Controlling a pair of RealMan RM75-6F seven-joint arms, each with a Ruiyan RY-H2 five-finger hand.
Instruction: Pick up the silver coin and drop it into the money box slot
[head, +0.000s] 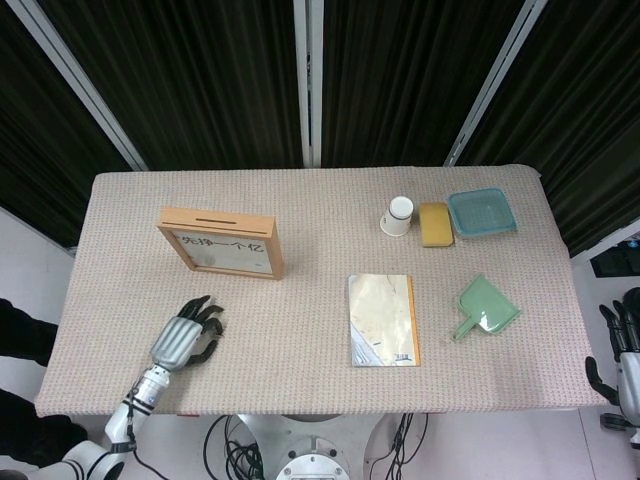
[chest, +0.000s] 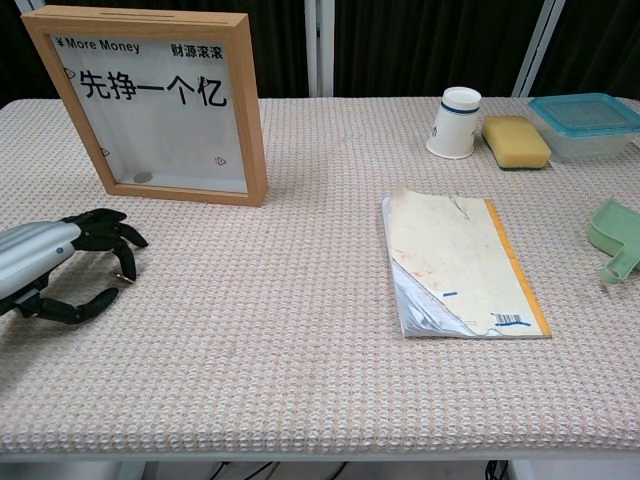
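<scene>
The money box (head: 220, 243) is a wooden frame with a clear front and a slot in its top edge, and it stands upright at the back left (chest: 150, 100). My left hand (chest: 70, 262) lies on the cloth in front of it, near the table's front left corner (head: 185, 338). Its fingers (chest: 122, 252) arch down to the cloth and the thumb sits a little apart below them. The silver coin does not show plainly; the fingertips cover the spot where it lay. My right hand (head: 627, 362) hangs off the table's right edge with its fingers apart, holding nothing.
A worn booklet (chest: 458, 262) lies mid-table. At the back right stand a white paper cup (chest: 455, 122), a yellow sponge (chest: 516, 140) and a blue lidded container (chest: 585, 122). A green dustpan (head: 486, 307) lies near the right edge. One coin (chest: 143, 177) rests inside the box.
</scene>
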